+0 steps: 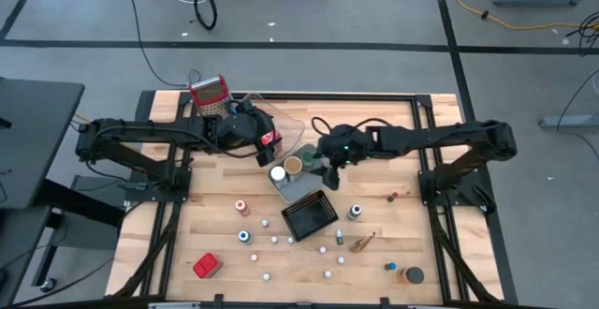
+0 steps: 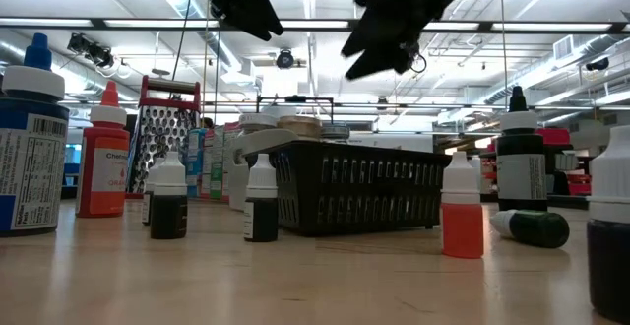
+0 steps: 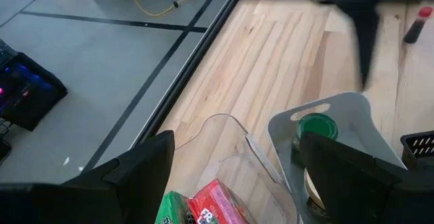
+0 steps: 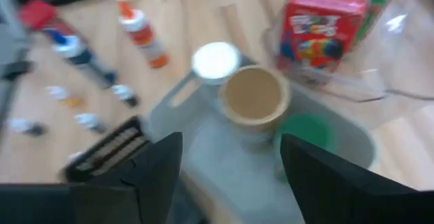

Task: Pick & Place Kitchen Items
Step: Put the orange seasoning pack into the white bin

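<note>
Wooden table's still littered with small bottles; my right gripper, fingers apart and empty, is hovering over the half-filled grey tray.

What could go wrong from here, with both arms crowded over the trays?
1. The right pincer hangs open above the grey tray, which already holds a tan-lidded jar, a white-lidded jar and a green lid. Lowering could knock them.
2. The left pincer, also open, hovers over the clear tray with the red carton. The arms are close and might collide.
</note>
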Available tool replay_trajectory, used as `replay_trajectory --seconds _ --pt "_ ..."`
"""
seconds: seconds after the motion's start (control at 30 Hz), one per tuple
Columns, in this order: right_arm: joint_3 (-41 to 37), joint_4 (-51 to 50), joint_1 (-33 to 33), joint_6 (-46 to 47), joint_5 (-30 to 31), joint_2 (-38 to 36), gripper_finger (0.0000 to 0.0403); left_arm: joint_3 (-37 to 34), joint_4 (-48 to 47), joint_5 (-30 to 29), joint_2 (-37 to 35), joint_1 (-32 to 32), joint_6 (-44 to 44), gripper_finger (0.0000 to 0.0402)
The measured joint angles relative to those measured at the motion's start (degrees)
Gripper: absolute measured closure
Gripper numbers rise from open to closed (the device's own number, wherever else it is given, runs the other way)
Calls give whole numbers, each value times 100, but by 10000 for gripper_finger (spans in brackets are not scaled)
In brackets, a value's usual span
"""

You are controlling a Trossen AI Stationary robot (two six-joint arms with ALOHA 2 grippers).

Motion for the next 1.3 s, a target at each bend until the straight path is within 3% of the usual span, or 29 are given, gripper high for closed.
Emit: replay_trajectory --seconds 0.33,0.6,0.93,1.3 --pt "0 -753 820 22 -49 -986 160 0 0 -2 0 0 -147 74" --pt "0 -1186 1756 -119 -99 -1216 160 1 2 0 0 0 -150 74" --pt "0 -1526 2665 -622 -1603 -1216 160 0 2 0 0 2 -300 74" --pt "-862 -866 3208 -766 -1703 -1204 160 0 6 -2 0 2 -300 74"
